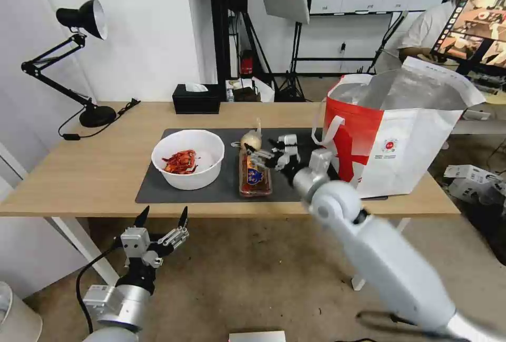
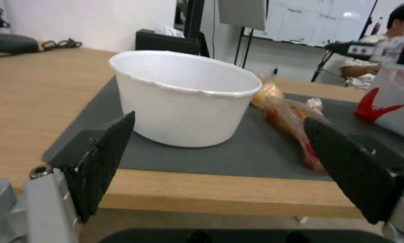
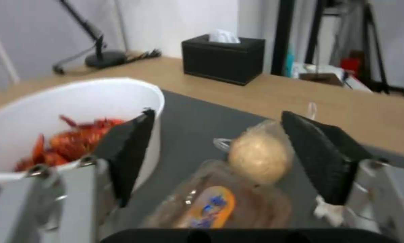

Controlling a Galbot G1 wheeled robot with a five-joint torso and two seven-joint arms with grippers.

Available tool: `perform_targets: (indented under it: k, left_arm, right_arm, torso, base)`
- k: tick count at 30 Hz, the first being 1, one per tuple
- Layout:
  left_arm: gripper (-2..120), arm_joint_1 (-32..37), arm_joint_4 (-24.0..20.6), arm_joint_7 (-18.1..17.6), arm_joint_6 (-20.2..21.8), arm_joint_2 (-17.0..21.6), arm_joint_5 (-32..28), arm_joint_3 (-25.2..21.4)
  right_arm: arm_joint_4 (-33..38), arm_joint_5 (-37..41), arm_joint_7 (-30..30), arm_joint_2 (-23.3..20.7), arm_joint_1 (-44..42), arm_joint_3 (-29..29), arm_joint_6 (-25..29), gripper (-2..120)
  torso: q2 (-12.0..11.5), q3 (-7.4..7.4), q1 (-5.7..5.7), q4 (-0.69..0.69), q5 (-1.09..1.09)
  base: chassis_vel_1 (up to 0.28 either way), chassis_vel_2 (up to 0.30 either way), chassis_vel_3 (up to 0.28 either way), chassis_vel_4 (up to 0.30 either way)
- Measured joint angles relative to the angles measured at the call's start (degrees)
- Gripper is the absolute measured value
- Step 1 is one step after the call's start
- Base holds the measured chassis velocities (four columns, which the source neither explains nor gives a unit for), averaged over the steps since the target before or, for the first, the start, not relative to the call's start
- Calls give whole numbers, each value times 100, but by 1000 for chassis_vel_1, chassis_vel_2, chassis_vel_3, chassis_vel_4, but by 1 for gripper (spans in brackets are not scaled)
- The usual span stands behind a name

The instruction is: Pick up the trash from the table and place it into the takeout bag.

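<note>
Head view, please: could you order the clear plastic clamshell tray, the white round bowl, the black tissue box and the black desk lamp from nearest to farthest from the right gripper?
From the right gripper, jaws open over the mat:
1. Clear plastic clamshell tray, directly beneath it.
2. White round bowl with red food scraps, to its left on the mat.
3. Black tissue box, at the table's far edge.
4. Black desk lamp, at the far left corner.
</note>
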Motion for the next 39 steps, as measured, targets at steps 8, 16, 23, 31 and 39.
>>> perform_targets:
  k: [8,16,23,31,39]
  left_arm:
    - [100,-380,-309,-354,1004,429,-1692,99]
    - [100,-770,-570,-774,1672,785,-3927,279]
    - [100,-1469,-410,-1060,1867,1091,-5609,344]
    - [100,-2046,112,-1139,1846,1225,-5751,545]
    - [100,-2669,600,-1220,1822,1281,-5765,969]
  right_arm:
    - [-1159,-262,-1213,-38,1026,-722,152,41]
    - [-1957,-682,-1761,216,1455,-1162,222,18]
    - [-2390,-701,-1970,352,1630,-1362,347,0]
    - [-2612,-694,-2044,554,1801,-1546,373,0]
    - [-2687,-731,-2054,616,1839,-1591,374,0]
  torso:
    - [0,0,0,0,-1]
    - [0,1,0,0,-1]
    - [0,1,0,-1,-1]
    - [0,0,0,2,-1]
    - [0,0,0,-1,-1]
  base:
    - [0,0,0,0]
    - [0,0,0,0]
    - [0,0,0,0]
    - [0,0,0,0]
    - [0,0,0,0]
